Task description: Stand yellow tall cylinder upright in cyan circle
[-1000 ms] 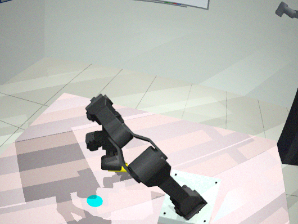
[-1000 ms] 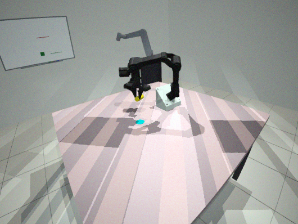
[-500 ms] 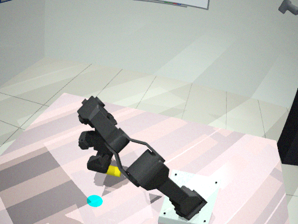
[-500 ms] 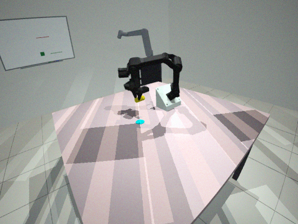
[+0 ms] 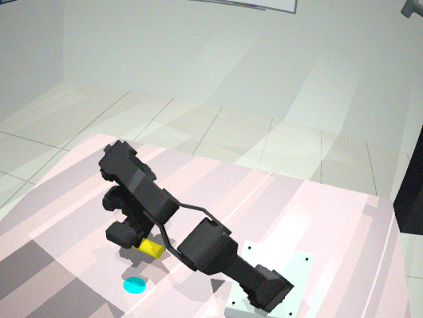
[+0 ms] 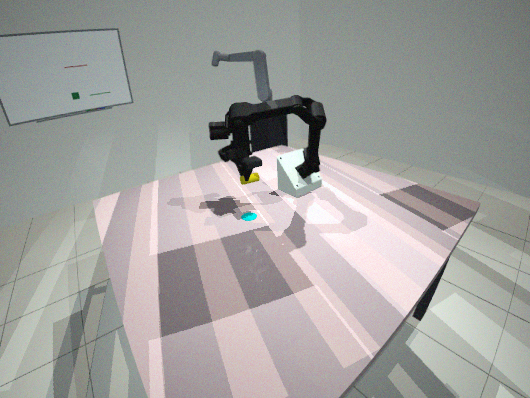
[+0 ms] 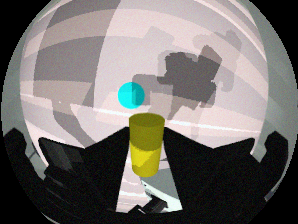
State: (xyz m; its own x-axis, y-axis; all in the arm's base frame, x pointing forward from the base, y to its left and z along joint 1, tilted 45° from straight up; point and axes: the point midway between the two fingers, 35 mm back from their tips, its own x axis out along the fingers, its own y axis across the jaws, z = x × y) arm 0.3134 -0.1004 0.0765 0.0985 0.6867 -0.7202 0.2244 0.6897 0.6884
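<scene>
The black arm (image 5: 207, 244) (image 6: 275, 110) (image 7: 156, 204) is made of matt, angular links, and by two thin curved bars its middle part is framed in the top view. Its foot is mounted on a pale mint base block (image 5: 301, 264) (image 6: 290, 180) (image 7: 173, 200) with small dark holes, whose side looks wedge-shaped in the exterior view.

Below the jaws is spread a table (image 5: 223, 176) (image 6: 200, 320) (image 7: 115, 55), covered with broad stripes of pink, mauve and brownish grey. Over the stripes dark shadows with stepped edges are thrown. Beyond the table is seen a floor (image 5: 160, 128) (image 6: 40, 280) of pale tiles with thin dark joints. The room is closed by plain grey-green walls (image 5: 179, 48) (image 6: 375, 75), where a framed whiteboard (image 5: 275, 4) (image 6: 60, 75) is hung.

The gripper (image 5: 137, 240) (image 6: 247, 174) (image 7: 147, 131) is closed on the yellow cylinder (image 5: 151, 248) (image 6: 251, 178) (image 7: 146, 150), which is pinched between its two black fingers. The cylinder is smooth and straight, with a flat round end, and it is shaded olive on one part and bright on the other. It is held above the table, not upright but more lying than standing. The flat cyan circle (image 5: 134, 285) (image 6: 249, 216) (image 7: 131, 95) is found on the table, lower than the jaws and apart from them, partly darkened by a shadow.
</scene>
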